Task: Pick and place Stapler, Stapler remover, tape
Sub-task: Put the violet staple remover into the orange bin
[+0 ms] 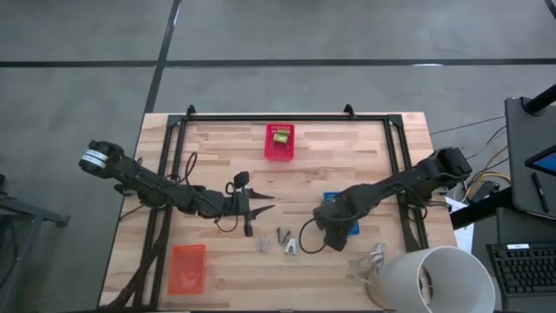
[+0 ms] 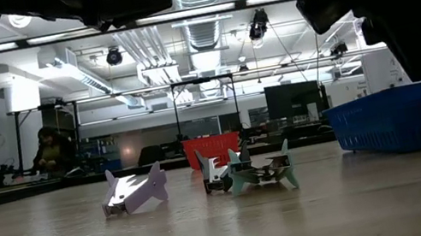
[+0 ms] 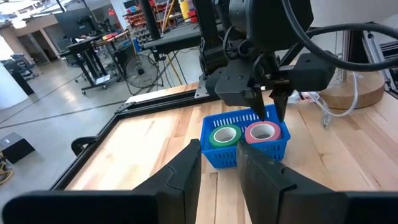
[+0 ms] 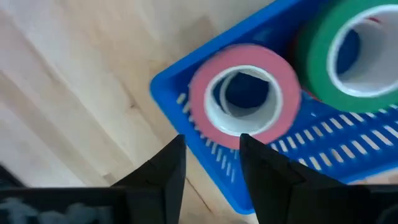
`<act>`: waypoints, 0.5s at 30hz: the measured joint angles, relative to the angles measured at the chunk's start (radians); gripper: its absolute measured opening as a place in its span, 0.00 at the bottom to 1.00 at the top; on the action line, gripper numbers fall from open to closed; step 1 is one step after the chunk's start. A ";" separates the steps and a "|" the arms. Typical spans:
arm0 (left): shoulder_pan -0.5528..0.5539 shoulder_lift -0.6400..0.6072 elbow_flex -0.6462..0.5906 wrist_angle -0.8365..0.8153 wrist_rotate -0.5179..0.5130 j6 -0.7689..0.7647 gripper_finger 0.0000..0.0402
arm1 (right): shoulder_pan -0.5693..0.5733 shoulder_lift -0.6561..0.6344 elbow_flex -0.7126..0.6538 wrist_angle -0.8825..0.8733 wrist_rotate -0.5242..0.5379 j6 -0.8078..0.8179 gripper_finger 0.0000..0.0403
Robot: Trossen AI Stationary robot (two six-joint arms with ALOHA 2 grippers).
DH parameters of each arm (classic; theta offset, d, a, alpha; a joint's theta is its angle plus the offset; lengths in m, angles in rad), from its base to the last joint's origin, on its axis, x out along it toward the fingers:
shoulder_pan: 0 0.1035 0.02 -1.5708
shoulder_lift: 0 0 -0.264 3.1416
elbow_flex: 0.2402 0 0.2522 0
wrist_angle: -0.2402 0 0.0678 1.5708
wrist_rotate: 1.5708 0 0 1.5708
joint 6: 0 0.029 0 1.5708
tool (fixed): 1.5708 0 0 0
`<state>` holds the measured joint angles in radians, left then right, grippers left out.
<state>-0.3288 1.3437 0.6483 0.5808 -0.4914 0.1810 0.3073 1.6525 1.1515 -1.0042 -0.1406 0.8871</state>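
No writing is readable. The right gripper (image 3: 268, 106) hangs just above the pink tape (image 3: 262, 132) in the blue basket (image 3: 224, 157), jaws narrowly apart and empty. The left gripper (image 1: 261, 209) waits mid-table, jaws narrowly apart.

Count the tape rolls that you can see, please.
2. The green tape roll and the pink tape roll lie side by side in the blue basket, below the right gripper. Others may be hidden.

The arm hides most of the blue basket (image 1: 334, 199), seemingly.
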 joint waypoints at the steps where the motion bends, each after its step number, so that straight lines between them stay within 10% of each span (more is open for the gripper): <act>1: 0.000 0.000 0.000 0.000 0.000 -0.001 0.26 | 0.000 -0.002 0.000 -0.004 0.012 0.003 0.36; 15: 0.000 0.000 0.000 -0.270 0.027 -0.249 0.26 | 0.005 -0.094 0.040 -0.008 0.247 0.000 0.27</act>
<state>-0.3290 1.3441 0.6479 0.3107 -0.4646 -0.0677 0.3124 1.5583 1.1917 -1.0117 0.1068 0.8875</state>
